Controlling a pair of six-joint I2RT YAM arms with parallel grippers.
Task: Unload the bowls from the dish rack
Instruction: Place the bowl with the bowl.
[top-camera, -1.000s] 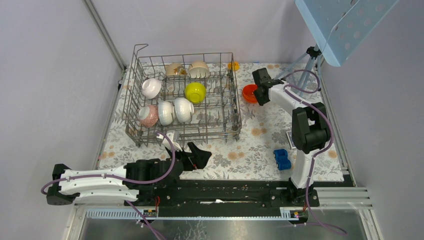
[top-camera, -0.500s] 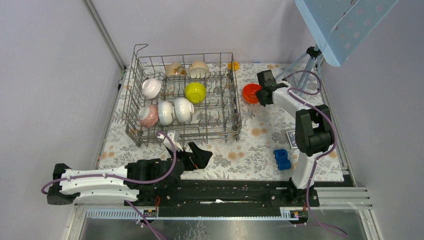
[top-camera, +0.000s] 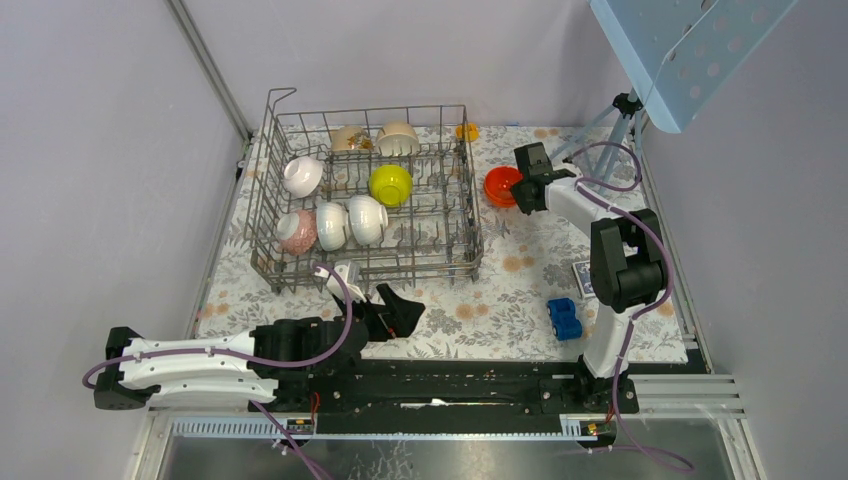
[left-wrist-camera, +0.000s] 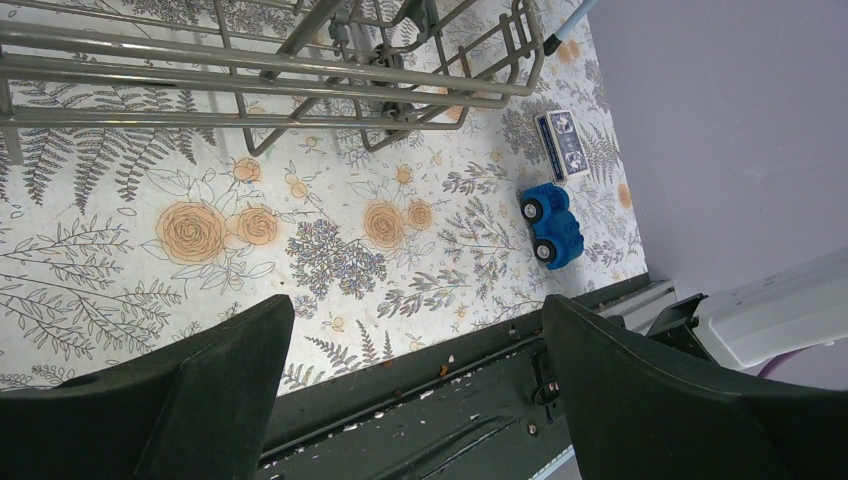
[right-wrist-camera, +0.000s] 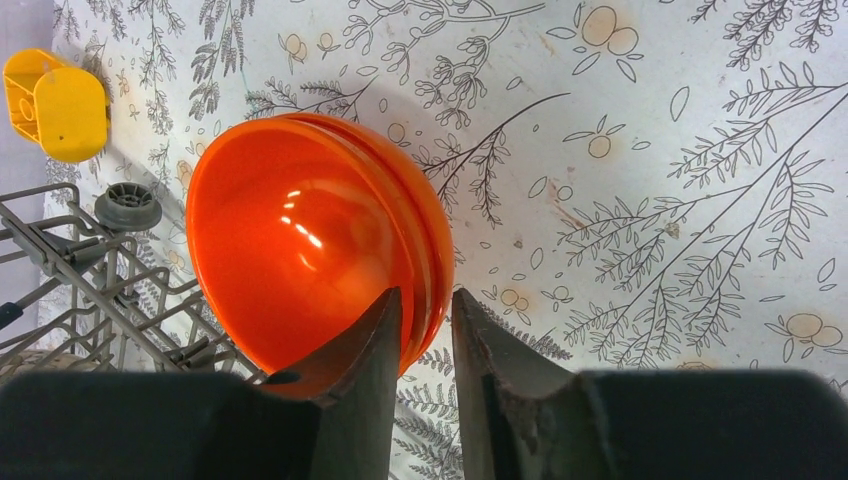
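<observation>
Locate the orange bowl (right-wrist-camera: 300, 250) outside the dish rack (top-camera: 400, 262), on the table (top-camera: 500, 300) toward its far edge, just beside the rack's right side near the far right corner. Sits tilted, mouth facing the right wrist camera. Shows doubled rim lines along one side; cannot tell whether a single bowl or a nested pair.

Looks glossy, hard and thin-walled. Judge light, stiff and slippery, liable to chip or skid if let go from any height. Judge the rim the only workable hold: one finger inside, one outside, seated deep enough not to slide off the glaze. Expect a swing about the pinch point when lifted by one side.

Has that very hold from the right gripper (right-wrist-camera: 425, 305): fingers set close together on the near rim, one inside the bowl, one outside, wall pinched between.

Count seven bowls in the rack:
- three white bowls (top-camera: 303, 175)
- two beige bowls (top-camera: 398, 138) at the far side
- one yellow-green bowl (top-camera: 390, 184) mid-rack
- one pink-speckled bowl (top-camera: 296, 230) at the left side

All propped on edge among the tines, rims reachable from above.

Find the left gripper (left-wrist-camera: 415, 320) spread wide and empty, raised near the table's near edge, just off the rack's near side.
</observation>
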